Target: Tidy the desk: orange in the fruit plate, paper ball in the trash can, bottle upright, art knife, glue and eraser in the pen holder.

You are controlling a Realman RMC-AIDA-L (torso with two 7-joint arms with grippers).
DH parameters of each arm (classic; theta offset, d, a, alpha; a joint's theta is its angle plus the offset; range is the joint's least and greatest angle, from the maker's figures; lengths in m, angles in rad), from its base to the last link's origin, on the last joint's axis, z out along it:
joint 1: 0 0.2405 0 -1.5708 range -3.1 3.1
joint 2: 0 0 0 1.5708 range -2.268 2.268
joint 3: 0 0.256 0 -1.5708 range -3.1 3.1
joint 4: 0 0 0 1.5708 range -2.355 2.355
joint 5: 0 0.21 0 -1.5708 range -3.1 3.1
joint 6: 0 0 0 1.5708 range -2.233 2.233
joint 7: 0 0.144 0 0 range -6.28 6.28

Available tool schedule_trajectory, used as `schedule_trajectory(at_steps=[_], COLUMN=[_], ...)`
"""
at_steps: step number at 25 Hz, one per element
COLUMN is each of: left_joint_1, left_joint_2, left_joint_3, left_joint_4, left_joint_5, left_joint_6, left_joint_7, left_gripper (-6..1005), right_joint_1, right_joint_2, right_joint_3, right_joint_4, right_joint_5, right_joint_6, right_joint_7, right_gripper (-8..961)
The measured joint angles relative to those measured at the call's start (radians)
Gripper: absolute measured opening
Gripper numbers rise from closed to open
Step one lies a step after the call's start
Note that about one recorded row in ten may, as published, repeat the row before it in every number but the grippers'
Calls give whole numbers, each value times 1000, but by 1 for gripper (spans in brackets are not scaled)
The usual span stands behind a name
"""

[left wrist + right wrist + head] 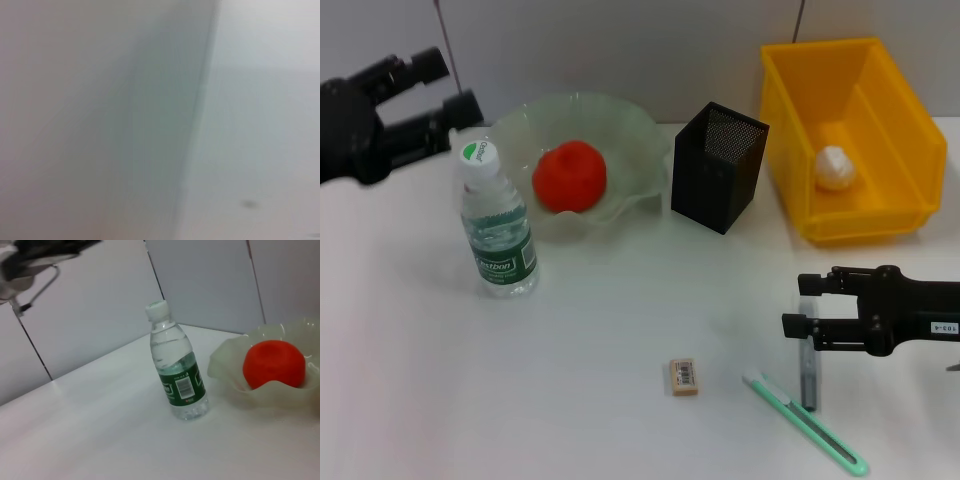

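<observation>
Nearest the robot, the art knife (pixel 806 423) was seen lying flat on the white desk (pixel 600 340), its long axis running diagonally from near the middle toward the near right corner. Just beside its far end lay the glue (pixel 807 360), a dark slim stick whose long axis ran almost straight away from the robot. The eraser (pixel 684 376) rested apart from both, toward the robot's left. The right gripper (pixel 804 304) was held low over the far end of the glue, its fingers parted and nothing held between them; the stick lay directly beneath the gap, so the coming grasp was judged to turn on the fingers straddling the stick across its short width. The right arm was clearly the nearer one to all three small items. Farther back, the bottle (pixel 498 222) stood upright, the orange (pixel 570 176) sat in the fruit plate (pixel 636 130), the pen holder (pixel 718 165) stood apparently empty, and the paper ball (pixel 835 168) lay in the trash can (pixel 910 140). The left gripper (pixel 445 90) was moving at the far left, open and empty.
</observation>
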Motion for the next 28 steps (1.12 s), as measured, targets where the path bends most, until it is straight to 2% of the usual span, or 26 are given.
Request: schedule_trajectory(at_steps=[1, 2, 4, 8, 9, 10, 12, 13, 15, 17, 18, 21, 24, 28], left_joint_1=[0, 12, 14, 14, 12, 6, 6, 13, 20, 24, 33, 36, 41, 51], left_joint_2=[0, 19, 19, 19, 12, 8, 3, -7, -15, -19, -27, -27, -23, -29], left_joint_3=[0, 9, 24, 24, 63, 77, 80, 80, 80, 79, 76, 77, 80, 81], left_joint_4=[0, -11, -19, -19, -110, -197, -229, -259, -278, -291, -340, -376, -440, -454], left_joint_5=[0, -10, 22, 22, 117, 156, 176, 200, 214, 224, 252, 258, 264, 281], left_joint_6=[0, 172, 210, 210, 232, 234, 229, 210, 190, 179, 137, 118, 104, 90], left_joint_7=[0, -50, -55, -55, 25, 131, 186, 255, 293, 316, 389, 426, 501, 529], left_gripper=[827, 827, 827, 827, 827, 827, 827, 827, 827, 827, 827, 827, 827, 827], right_joint_1=[2, 4, 11, 27, 33, 39, 53, 71, 84, 119, 141, 218, 298, 378], right_joint_2=[0, 0, 0, -4, -4, -4, -3, -3, -3, -4, -6, -7, 8, 44], right_joint_3=[0, 0, -1, -9, -12, -19, -51, -107, -136, -195, -219, -265, -295, -333], right_joint_4=[-2, -3, -8, -49, -74, -105, -182, -268, -306, -371, -391, -408, -406, -388], right_joint_5=[0, 0, 0, -6, -12, -19, -40, -71, -89, -135, -157, -235, -353, -498], right_joint_6=[-3, -5, -12, -64, -86, -107, -148, -180, -192, -221, -235, -262, -259, -242], right_joint_7=[4, 9, 21, 91, 129, 169, 267, 381, 435, 553, 601, 715, 782, 803], right_gripper=[737, 737, 737, 737, 737, 737, 737, 737, 737, 737, 737, 736, 736, 736])
